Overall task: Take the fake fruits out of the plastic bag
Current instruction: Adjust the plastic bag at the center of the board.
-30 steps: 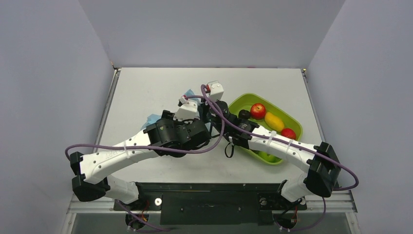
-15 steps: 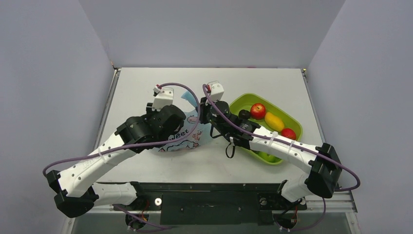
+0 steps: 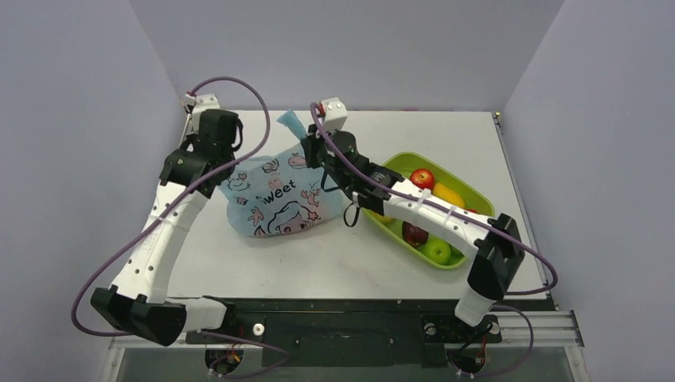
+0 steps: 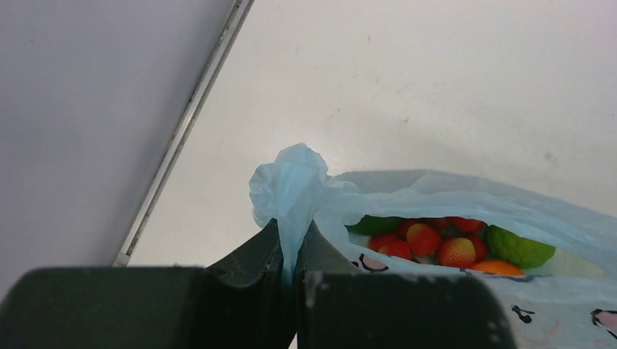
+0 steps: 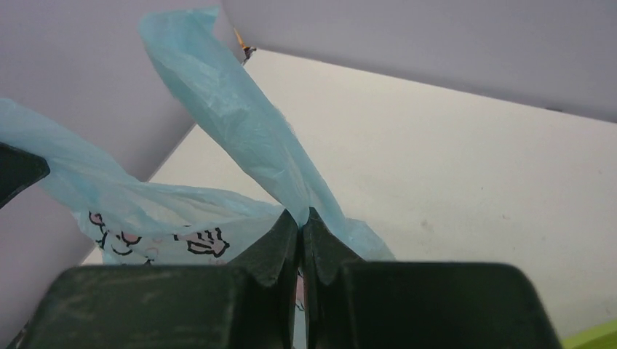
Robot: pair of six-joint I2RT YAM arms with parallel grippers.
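I am judging the job barely begun: the thin light-blue plastic bag with black cartoon drawings [image 3: 275, 203] is hanging from both grippers over the white table [image 3: 446, 135] left of centre, and the glossy fake fruits [image 4: 436, 243] are sitting inside it, with red strawberries, an orange and green pieces showing through the mouth in the left wrist view. My left gripper [image 4: 291, 243] is clamping one twisted handle, jaws closed on the film, and my right gripper [image 5: 300, 225] is pinching the other handle likewise, so the two are stretching the mouth open between them. I am seeing nothing loose on the table, so every fruit is waiting to come out. The left gripper is working close to the table's left rail and the side wall, leaving little pull that way, while the right gripper is hanging just beside the lime-green plastic tray [image 3: 396, 163], which is carrying other fruit. The table behind the bag and the strip in front are looking open for setting fruit down
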